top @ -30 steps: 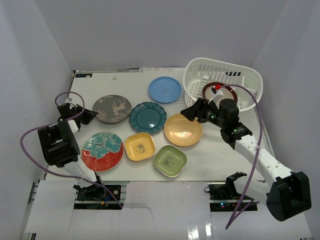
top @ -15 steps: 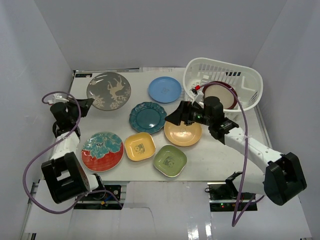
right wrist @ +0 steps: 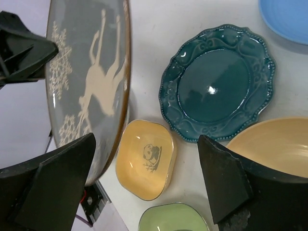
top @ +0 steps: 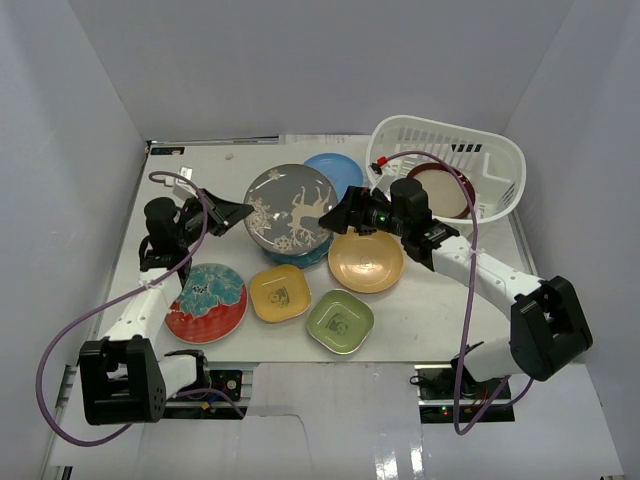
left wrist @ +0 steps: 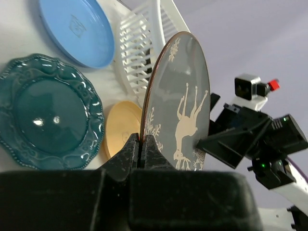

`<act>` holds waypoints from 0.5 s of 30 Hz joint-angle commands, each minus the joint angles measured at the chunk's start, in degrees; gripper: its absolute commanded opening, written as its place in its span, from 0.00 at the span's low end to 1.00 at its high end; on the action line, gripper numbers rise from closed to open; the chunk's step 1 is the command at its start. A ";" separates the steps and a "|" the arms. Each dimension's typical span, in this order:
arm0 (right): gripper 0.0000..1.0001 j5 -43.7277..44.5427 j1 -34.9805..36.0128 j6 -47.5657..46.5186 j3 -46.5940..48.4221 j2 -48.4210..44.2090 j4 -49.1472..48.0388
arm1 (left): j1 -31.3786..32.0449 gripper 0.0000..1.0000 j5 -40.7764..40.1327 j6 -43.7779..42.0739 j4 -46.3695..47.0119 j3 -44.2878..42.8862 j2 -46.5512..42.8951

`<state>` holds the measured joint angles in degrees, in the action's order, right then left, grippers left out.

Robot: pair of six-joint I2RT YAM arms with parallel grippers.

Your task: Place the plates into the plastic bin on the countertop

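1. Top external view: the grey plate (top: 290,208) is held in the air at a slight tilt, its patterned face turned up toward the camera.
2. Its near rim is pinched by the left gripper (top: 243,212), and the plate stands straight out beyond the fingertips.
3. The right gripper (top: 335,215) is spread wide at the opposite rim; whether it touches cannot be told.

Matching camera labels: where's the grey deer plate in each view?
Top external: grey plate at centre, lifted off the table, its rim in the left tool.
Left wrist: grey plate centre-right, seen at a slant, pinched at its lower rim.
Right wrist: grey plate upper left, seen at a slant.
Shared landmark: orange plate, visible in all three.
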<state>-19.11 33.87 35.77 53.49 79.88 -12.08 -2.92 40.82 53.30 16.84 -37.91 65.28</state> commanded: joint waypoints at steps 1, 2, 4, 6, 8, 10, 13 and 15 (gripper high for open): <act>0.96 2.95 -0.12 -0.18 1.44 -0.42 -2.85 | 2.12 0.00 5.32 1.46 5.40 -2.43 -2.61; 0.94 2.42 -0.12 0.17 0.91 -0.42 -3.65 | 2.04 0.00 5.76 1.37 5.40 -2.60 -2.26; 0.79 1.45 -0.12 1.58 0.73 -0.51 -4.62 | 4.58 0.00 7.08 1.46 5.31 -2.69 -0.95; 0.55 0.31 -0.21 2.81 0.30 -0.42 -7.16 | 5.29 0.00 7.61 1.20 5.40 -2.87 -0.33; 0.24 -1.45 -0.64 4.92 0.29 -0.25 -8.75 | 6.08 0.00 7.87 0.76 4.87 -2.87 0.03; 0.11 -2.15 -1.26 6.93 0.21 -0.42 -9.54 | 6.61 0.03 8.22 -0.03 3.64 -3.22 0.11; 0.08 -2.24 -2.84 9.30 0.47 -1.56 -9.89 | 6.79 0.30 8.75 -1.70 1.71 -3.66 -0.15; 0.08 -2.24 -4.50 10.89 0.56 -3.40 -11.03 | 6.79 0.48 8.32 -3.80 -2.83 -4.62 -0.85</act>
<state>-22.50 31.33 44.88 53.45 79.64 -17.72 3.03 45.80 51.05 15.94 -38.76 67.05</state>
